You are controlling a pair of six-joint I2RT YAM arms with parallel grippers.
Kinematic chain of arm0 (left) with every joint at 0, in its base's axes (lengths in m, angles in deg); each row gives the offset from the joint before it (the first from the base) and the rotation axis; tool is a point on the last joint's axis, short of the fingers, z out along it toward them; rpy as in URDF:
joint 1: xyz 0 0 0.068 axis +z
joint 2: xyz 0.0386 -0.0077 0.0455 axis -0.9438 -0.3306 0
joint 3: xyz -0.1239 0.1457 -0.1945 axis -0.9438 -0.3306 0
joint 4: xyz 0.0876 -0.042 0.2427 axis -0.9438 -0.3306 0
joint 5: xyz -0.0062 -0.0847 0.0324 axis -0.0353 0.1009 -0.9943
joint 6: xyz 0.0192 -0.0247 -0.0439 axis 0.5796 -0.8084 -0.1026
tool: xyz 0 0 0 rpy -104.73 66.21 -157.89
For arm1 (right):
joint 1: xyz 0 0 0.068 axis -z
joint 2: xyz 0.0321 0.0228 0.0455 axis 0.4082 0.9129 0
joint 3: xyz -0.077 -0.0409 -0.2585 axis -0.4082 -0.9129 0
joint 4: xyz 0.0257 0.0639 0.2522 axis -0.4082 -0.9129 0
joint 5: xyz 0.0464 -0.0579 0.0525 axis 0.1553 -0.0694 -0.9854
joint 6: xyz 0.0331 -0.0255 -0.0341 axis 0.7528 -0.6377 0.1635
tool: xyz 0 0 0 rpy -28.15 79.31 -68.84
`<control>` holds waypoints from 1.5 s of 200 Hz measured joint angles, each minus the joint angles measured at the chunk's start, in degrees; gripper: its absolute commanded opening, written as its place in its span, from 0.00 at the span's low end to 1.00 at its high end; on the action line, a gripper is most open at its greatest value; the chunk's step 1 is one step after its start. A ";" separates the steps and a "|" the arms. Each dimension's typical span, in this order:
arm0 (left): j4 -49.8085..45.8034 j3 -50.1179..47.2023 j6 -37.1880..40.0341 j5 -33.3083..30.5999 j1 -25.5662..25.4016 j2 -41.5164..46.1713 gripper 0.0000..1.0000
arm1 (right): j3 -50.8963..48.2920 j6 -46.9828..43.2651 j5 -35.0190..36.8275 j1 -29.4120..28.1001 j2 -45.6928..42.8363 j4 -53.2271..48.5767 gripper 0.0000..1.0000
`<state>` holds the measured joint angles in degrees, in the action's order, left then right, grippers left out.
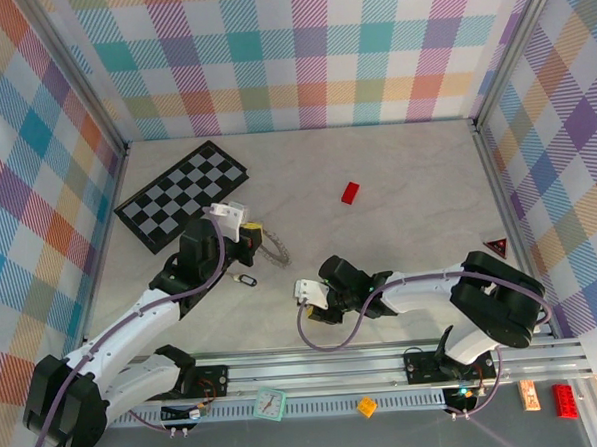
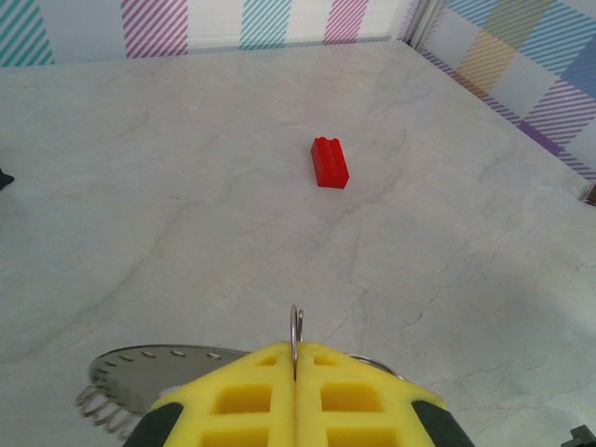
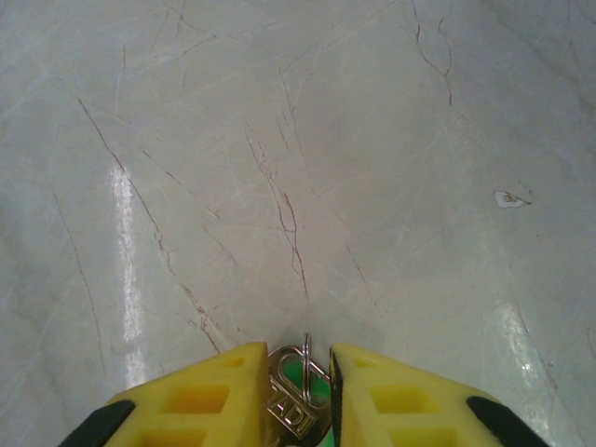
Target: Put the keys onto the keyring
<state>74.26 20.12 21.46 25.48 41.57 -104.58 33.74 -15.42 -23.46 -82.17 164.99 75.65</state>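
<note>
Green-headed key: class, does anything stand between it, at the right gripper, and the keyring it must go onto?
Nothing visible does. The green-headed key sits between the jaws of the right gripper, and only bare table separates it from the keyring pinched by the left gripper. The black-headed key lies beside that path, not across it.

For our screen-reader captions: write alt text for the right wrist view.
A small silver key with a pale green head sits between the two yellow fingers of the right gripper at the bottom edge of the picture; whether they pinch it cannot be told. Beyond lies a pale, veined, glossy table.
</note>
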 measured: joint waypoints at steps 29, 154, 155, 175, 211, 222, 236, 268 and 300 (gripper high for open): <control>0.00 0.00 0.39 0.37 0.00 0.00 0.00 | 0.00 0.02 0.00 0.00 0.00 0.00 0.12; 0.00 0.07 4.83 5.25 0.00 0.68 0.00 | -1.36 3.23 0.00 0.09 -8.59 0.00 0.00; 0.00 0.07 5.01 5.53 0.00 0.66 0.00 | -1.53 3.45 0.09 0.11 -8.98 0.00 0.00; 0.48 0.07 6.97 9.77 -0.02 0.59 0.00 | -3.87 6.08 0.79 0.57 -14.64 0.35 0.00; 2.14 0.02 11.54 14.08 -0.72 0.94 0.00 | -9.01 10.45 2.75 2.67 -26.05 -0.26 0.00; 1.66 0.09 13.03 14.36 -1.42 1.01 0.00 | -9.99 11.47 3.76 3.41 -30.12 -1.44 0.00; -0.09 0.50 15.65 14.32 -3.06 1.03 0.00 | -10.21 12.46 4.92 4.02 -34.40 -3.08 0.00; -5.53 2.62 22.60 14.29 -7.76 1.05 0.00 | -10.21 14.32 6.32 4.20 -42.49 -3.91 0.00; -8.31 4.33 26.97 14.32 -9.51 0.83 0.00 | -10.23 14.86 4.79 4.20 -46.86 -3.89 0.00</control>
<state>65.95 24.45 48.43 39.80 32.06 -103.75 23.52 -0.56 -18.68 -77.98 118.13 71.76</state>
